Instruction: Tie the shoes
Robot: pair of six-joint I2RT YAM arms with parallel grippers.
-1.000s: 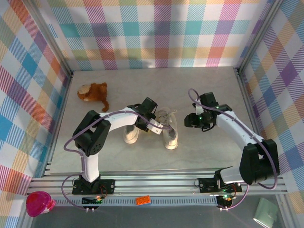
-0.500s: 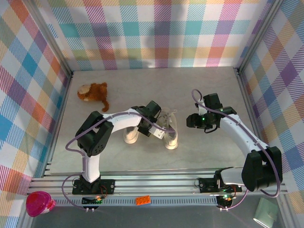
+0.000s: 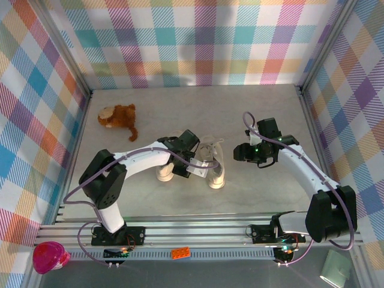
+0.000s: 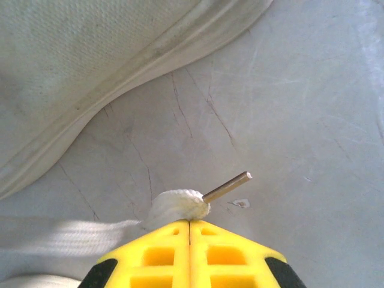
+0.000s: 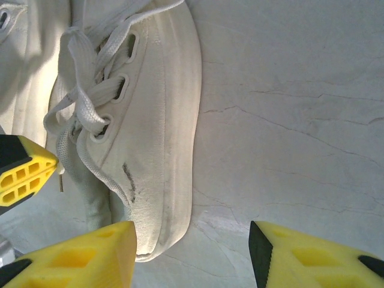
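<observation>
Shoes (image 3: pixel 215 169) stand side by side at the middle of the pale, crack-veined table (image 3: pixel 258 114). The left gripper (image 4: pixel 189 223) is clenched on a lace (image 4: pixel 177 205) end beside one sole. The right gripper (image 5: pixel 192 240) hangs released over the other shoe's edge. A brown plush toy (image 3: pixel 117 117) lies well apart at the far left. Plaid cloth walls (image 3: pixel 198 42) enclose the table.

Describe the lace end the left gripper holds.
On the table, find the pair of shoes; the left gripper sits between them. Pinched in its shut yellow jaws is a white lace end; unlike the threaded laces, its thin stiff tip juts out.
</observation>
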